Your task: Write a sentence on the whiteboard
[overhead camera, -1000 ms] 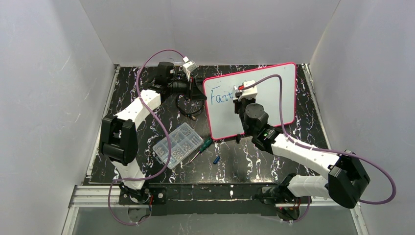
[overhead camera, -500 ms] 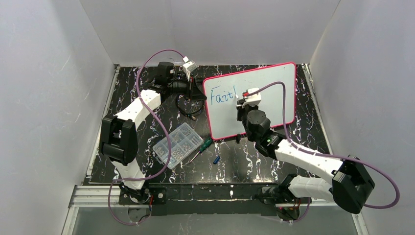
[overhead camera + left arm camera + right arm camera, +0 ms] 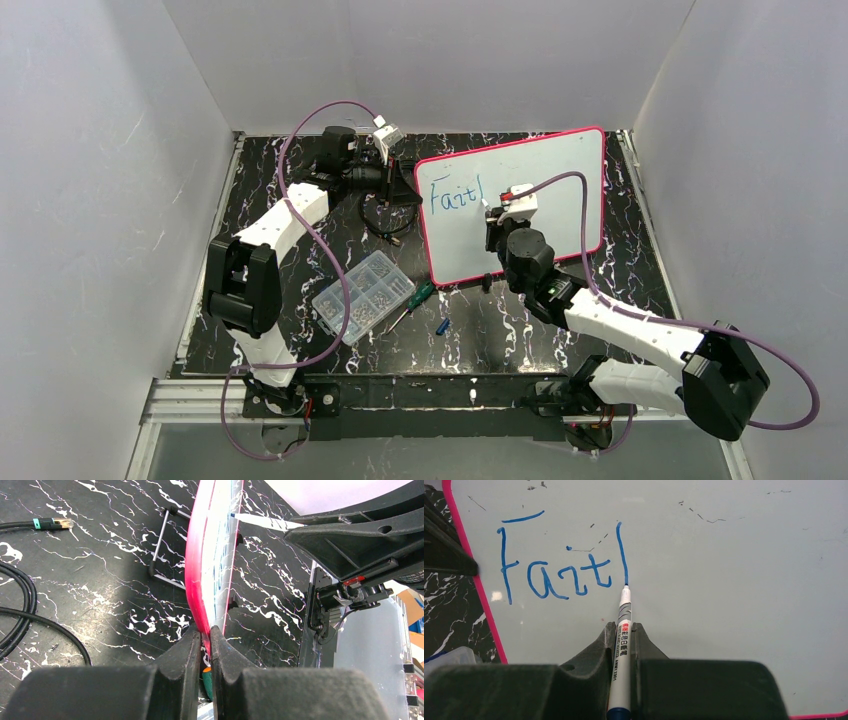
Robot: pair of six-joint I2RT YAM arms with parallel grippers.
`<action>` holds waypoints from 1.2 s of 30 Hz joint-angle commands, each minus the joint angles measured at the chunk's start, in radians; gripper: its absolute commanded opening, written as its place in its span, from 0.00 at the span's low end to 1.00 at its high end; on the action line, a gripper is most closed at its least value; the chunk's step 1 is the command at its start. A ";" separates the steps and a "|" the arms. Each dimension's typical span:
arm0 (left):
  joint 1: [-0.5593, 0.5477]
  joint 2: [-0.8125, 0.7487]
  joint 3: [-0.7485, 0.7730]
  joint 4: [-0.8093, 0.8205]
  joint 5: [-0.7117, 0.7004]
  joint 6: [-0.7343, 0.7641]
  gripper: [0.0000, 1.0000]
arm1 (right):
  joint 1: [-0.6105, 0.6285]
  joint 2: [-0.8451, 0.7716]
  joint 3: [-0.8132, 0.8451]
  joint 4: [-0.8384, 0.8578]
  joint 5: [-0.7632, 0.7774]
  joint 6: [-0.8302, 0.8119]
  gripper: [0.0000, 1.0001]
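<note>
One marker (image 3: 623,625) end cropped between right jaws.

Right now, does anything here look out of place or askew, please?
The whiteboard sits skewed to the table's edges, its left edge pinched by the left gripper. A green-handled screwdriver and a small blue item lie loose near the parts box.

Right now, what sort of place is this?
Most likely a robotics lab test cell: a left arm and right arm bolted to a black marbled table boxed in by plain white walls, a clear parts box of small hardware, and the right gripper holding a marker against a whiteboard.
</note>
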 commanded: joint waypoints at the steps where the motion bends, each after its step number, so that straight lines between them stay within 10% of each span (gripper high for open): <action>1: -0.015 -0.053 0.009 -0.047 0.053 0.022 0.00 | -0.003 -0.001 0.027 0.037 0.004 -0.018 0.01; 36: -0.015 -0.054 0.009 -0.050 0.053 0.023 0.00 | -0.005 0.002 0.029 0.089 0.106 -0.096 0.01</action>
